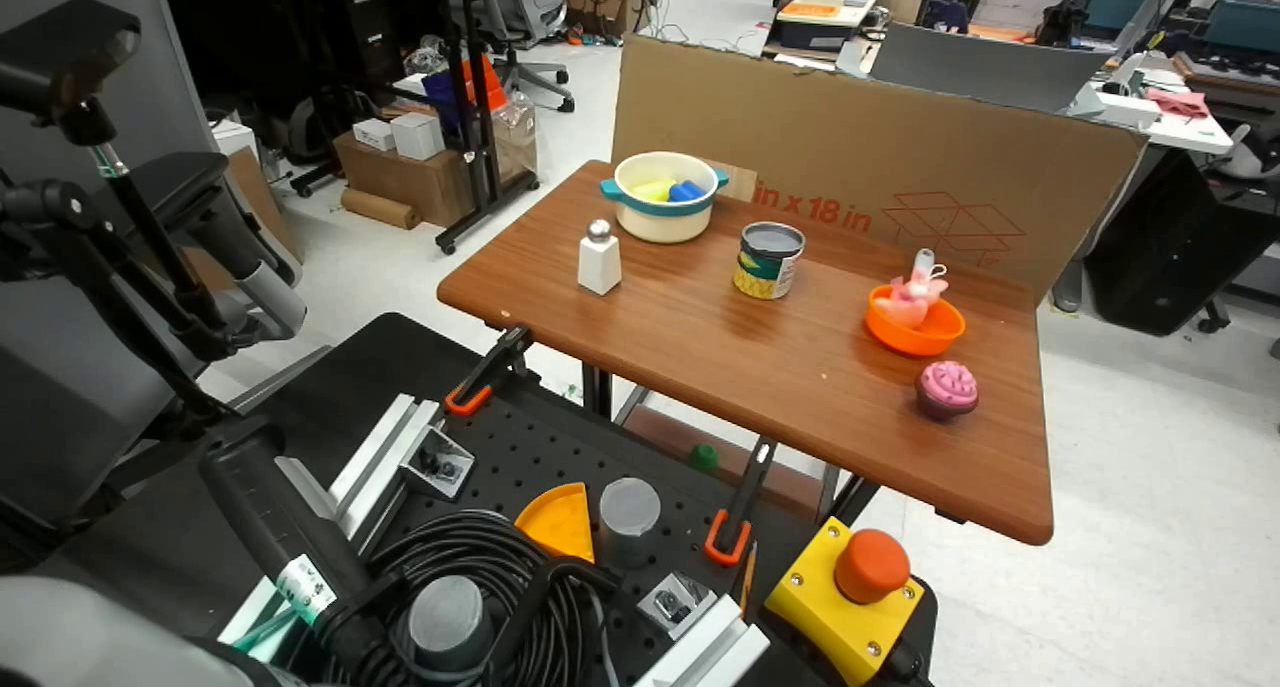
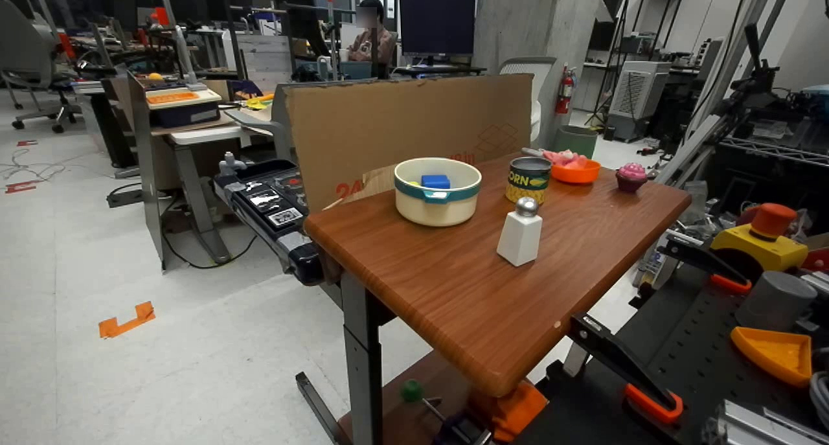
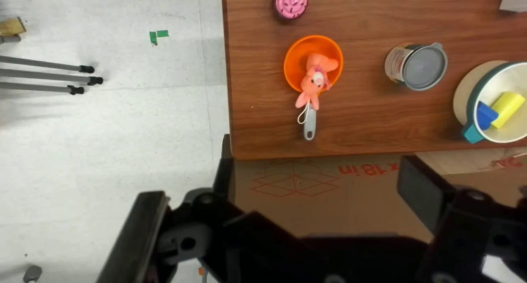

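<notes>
Gripper, bottom of the wrist view: jaws spread, nothing held. Pink toy in orange bowl, upper centre; can, upper right. Step, seemingly: pre-grasp positioning; any pickup would first call for lowering and lining up.

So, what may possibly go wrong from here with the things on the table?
The pink toy sticks out past the rim of the orange bowl; a tilt might tip it out. The white shaker looks narrow; a bump from the open gripper could topple it. The cupcake stands near one end of the table and might be knocked off.
</notes>
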